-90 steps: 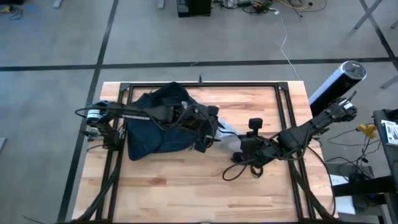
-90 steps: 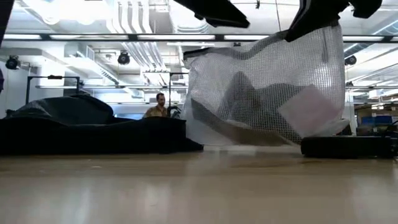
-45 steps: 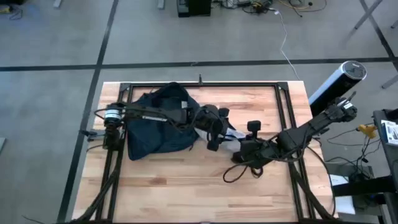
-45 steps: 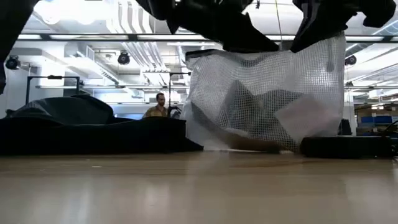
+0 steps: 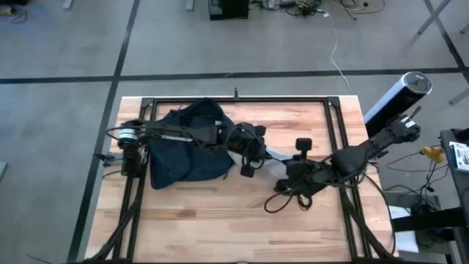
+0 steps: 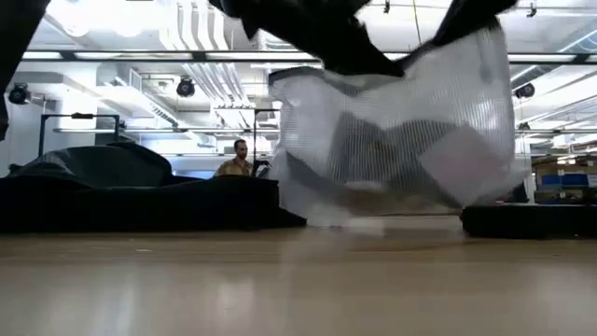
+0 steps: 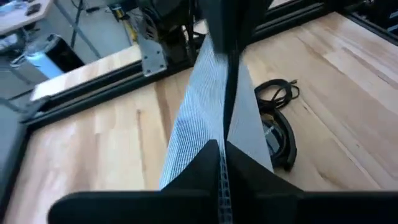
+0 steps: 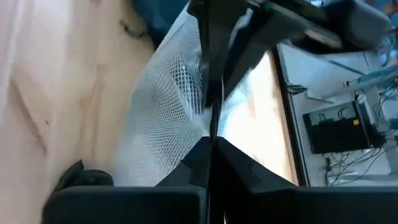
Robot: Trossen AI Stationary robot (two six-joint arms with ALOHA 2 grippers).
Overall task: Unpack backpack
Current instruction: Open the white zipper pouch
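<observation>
1. Backpack lies slumped at centre-left of the desk.
2. Left hand and right hand each pinch the mesh pouch, apparently lifted, frame centre.

- The backpack lies on the table toward nine o'clock.
- At its three o'clock hangs a mesh pouch, between both grippers.
- Headphones with cables lie at the pouch's four o'clock.
</observation>
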